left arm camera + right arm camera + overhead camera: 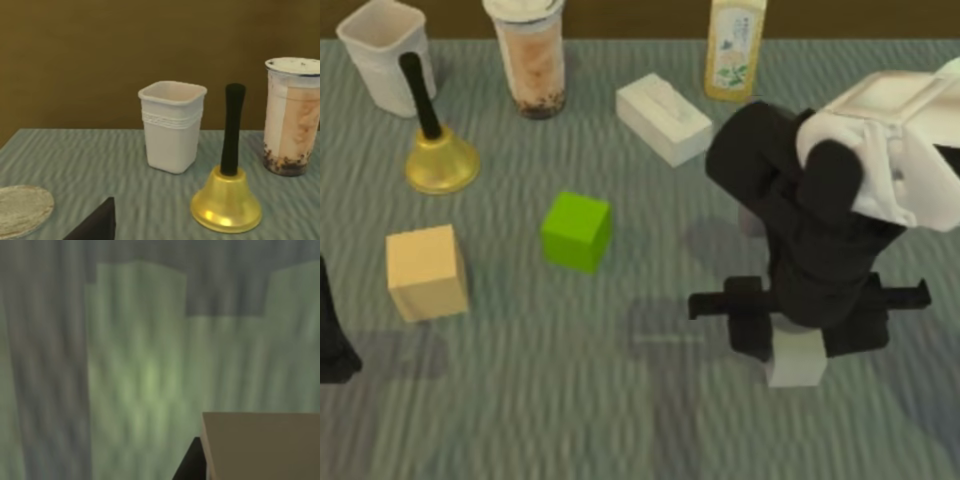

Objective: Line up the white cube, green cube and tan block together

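The right gripper (798, 335) is hanging directly over the white cube (797, 360), which it is holding off the worktop (620, 420) well to the right of the green cube (577, 232) and nearer the front edge. The fingers are standing on either side of the white cube's top, gripping it; in the right wrist view a pale block face (262, 445) is filling the lower corner close to the camera, with a dark finger edge beside it. The green cube is lying near the middle of the worktop, apart from everything. The tan block (426, 272) is standing to the left of the green cube and slightly nearer the front, well apart from it. Behind and left of the green cube, a brass bell (440, 158) with a black handle is standing, and farther back a white cup (386, 52) and a drink cup with a lid (528, 55). A white box (662, 117) is lying behind and right of the green cube, with a yellow bottle (735, 48) beyond it. The left arm (332, 330) is showing only at the left edge, far left of the green cube, and its fingers cannot be made out.
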